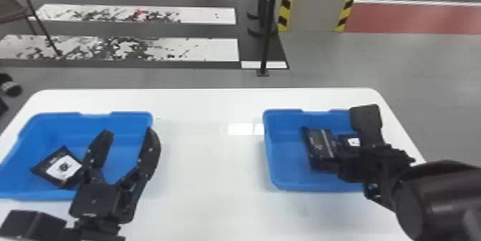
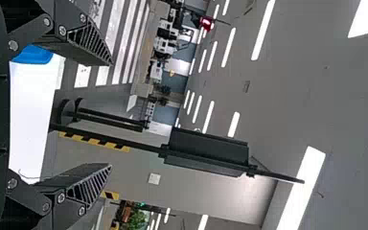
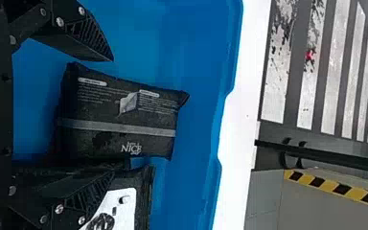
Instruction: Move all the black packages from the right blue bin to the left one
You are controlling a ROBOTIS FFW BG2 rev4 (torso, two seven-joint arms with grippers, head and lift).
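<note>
Over the left blue bin, my left gripper stands open and raised, its fingers apart with nothing between them; the left wrist view shows the same left gripper open. A black package with a white label lies in that bin. My right gripper is over the right blue bin. In the right wrist view the right gripper is open, a black package lying between and beyond its fingers. Another black package with a white label is partly behind the lower finger.
Both bins stand on a white table, with a wide stretch of tabletop between them. Beyond the table's far edge a thin black pole stands on the floor, near a pillar with yellow and black stripes.
</note>
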